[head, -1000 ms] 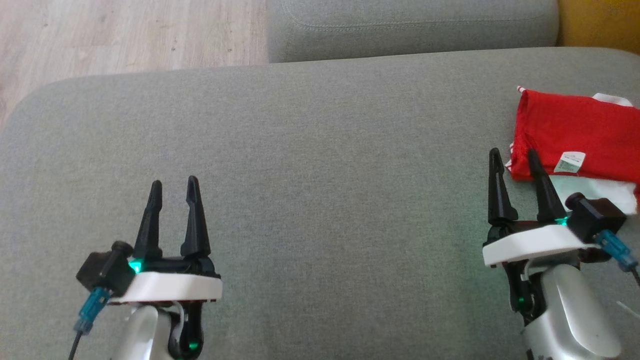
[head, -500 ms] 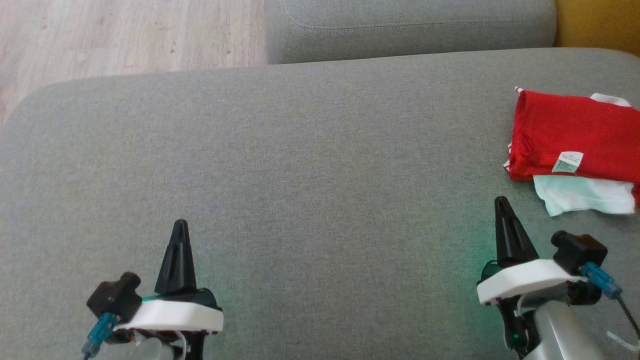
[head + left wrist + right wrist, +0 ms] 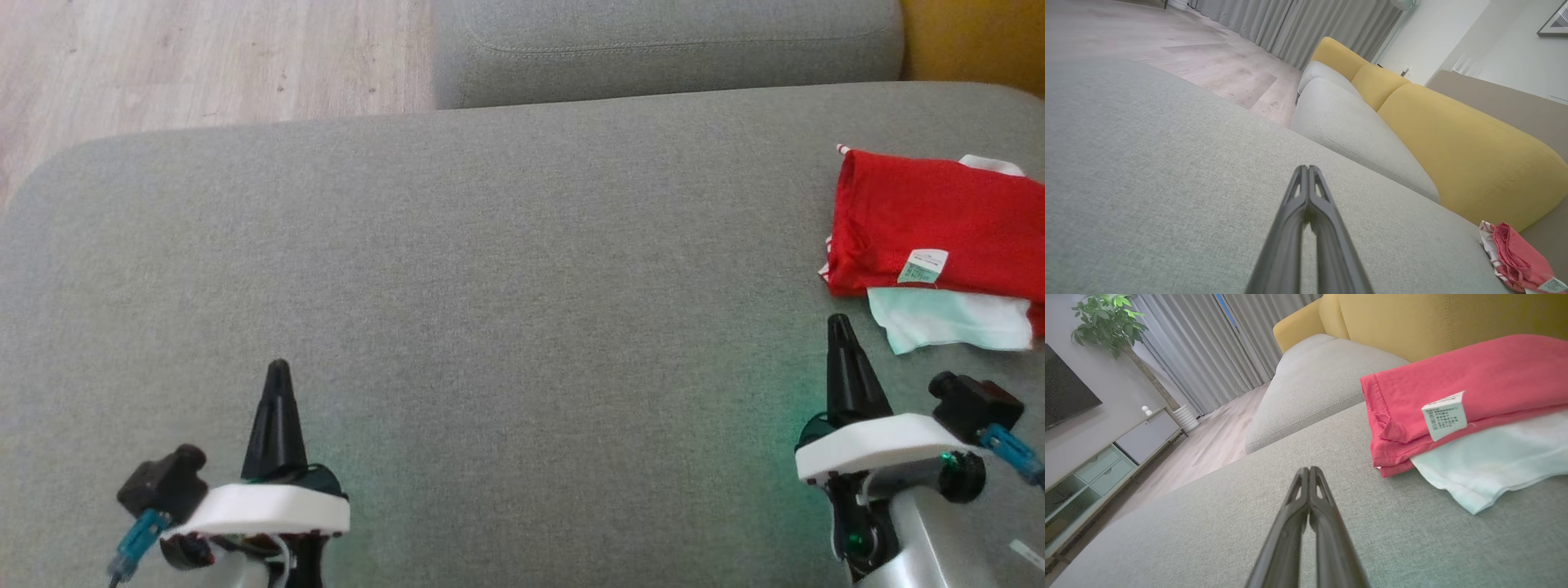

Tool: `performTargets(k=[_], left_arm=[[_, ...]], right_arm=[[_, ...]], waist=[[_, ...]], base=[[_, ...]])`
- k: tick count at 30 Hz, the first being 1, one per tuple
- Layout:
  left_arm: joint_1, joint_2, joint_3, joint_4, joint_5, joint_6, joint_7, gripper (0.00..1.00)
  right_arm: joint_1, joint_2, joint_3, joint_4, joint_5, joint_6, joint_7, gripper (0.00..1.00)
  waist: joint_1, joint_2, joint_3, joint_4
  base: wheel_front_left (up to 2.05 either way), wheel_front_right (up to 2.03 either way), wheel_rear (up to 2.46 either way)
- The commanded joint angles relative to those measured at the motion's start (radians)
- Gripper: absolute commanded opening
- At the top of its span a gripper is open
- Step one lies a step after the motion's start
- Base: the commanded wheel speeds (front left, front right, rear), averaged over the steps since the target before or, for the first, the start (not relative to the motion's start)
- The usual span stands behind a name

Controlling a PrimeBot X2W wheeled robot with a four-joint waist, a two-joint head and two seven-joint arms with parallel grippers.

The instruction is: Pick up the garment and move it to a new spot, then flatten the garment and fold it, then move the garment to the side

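Big grey woven sofa cushion (image 3: 522, 269) with rounded corners, smooth yellow backrest (image 3: 1453, 151) behind it. The folded garment (image 3: 931, 220), red knit over a pale white layer, lies at the cushion's right end, its right side cut off by the head view's edge. Left gripper (image 3: 278, 371) and right gripper (image 3: 839, 327) hover over bare cushion, long dark tapered fingers pressed together on nothing, the right one near the garment but apart, arms cut off at the bottom; small white care label (image 3: 923, 267) on the red fold, print unreadable.
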Motion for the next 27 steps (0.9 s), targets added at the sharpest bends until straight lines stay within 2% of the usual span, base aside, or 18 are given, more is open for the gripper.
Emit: performTargets(k=[1,27], left_arm=[[-0.042,0.002,0.022,-0.038,-0.025,-0.001,0.005,0.00],[-0.037,0.004,0.073,-0.051,-0.272,-0.003,0.082,0.00]], right_arm=[[-0.037,-0.004,-0.004,-0.041,0.031,0.000,0.006,0.00],[-0.016,-0.003,-0.038,-0.081,0.309,0.000,0.081,0.00]], waist=[[0.0000,0.0000,-0.001,0.000],[0.0000,0.0000,-0.015,-0.006]], base=[[0.00,0.00,0.00],[0.00,0.00,0.00]])
